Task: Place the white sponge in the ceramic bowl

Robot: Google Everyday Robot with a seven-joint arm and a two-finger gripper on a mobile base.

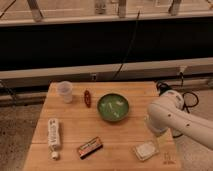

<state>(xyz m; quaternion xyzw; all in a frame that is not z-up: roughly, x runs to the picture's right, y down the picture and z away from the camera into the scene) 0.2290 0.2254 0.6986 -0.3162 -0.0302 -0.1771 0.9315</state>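
The white sponge (pixel 145 150) lies flat near the front right corner of the wooden table (pixel 75 130). The ceramic bowl (pixel 113 107), green and glossy, stands at the table's middle with nothing but reflections inside. My white arm reaches in from the right over the table's right edge. Its gripper (pixel 154 132) hangs at the arm's lower end, just above and slightly behind the sponge, largely hidden by the arm's housing. It stands open and holds nothing.
A translucent plastic cup (pixel 65 91) stands at the back left, with a small dark red item (pixel 87 97) beside it. A long white tube (pixel 53 134) lies at the front left and a dark red-labelled bar (pixel 89 147) at the front middle. Black cables hang behind the table.
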